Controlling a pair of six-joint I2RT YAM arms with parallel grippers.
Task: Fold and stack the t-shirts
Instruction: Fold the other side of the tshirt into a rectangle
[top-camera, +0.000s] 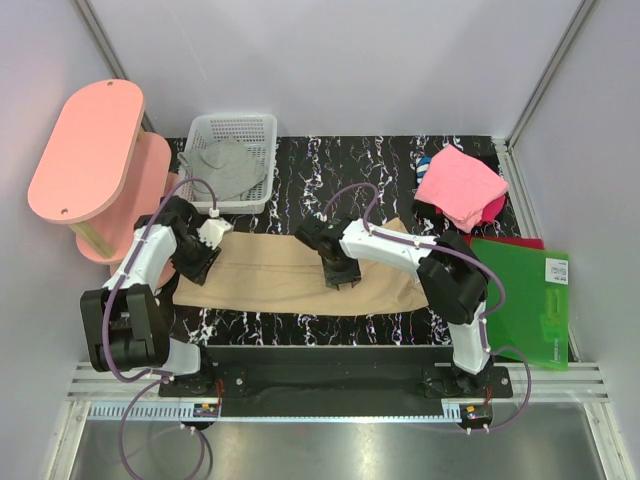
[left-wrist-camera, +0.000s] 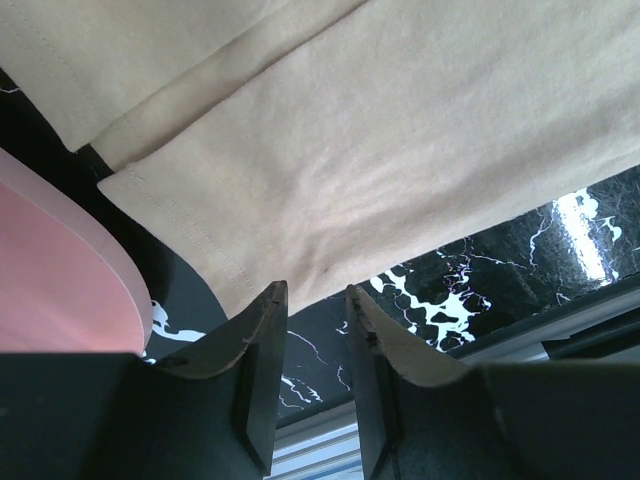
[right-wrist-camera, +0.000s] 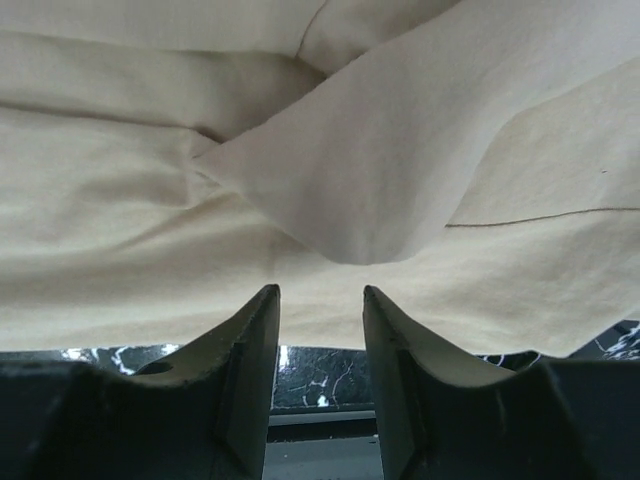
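Pale grey walls (top-camera: 350, 60) box in a glossy black table (top-camera: 340, 170) veined with white, where the tan t-shirt (top-camera: 270, 278) lies as a long, soft, folded band across the near middle. The grey t-shirt (top-camera: 228, 170) is crumpled in the white mesh basket (top-camera: 262, 125) back left, and the pink t-shirt (top-camera: 460, 187) sits folded back right. The left end effector (left-wrist-camera: 315, 290) and the right end effector (right-wrist-camera: 320, 292) hover at the tan cloth, fingers slightly spread, pinching nothing.
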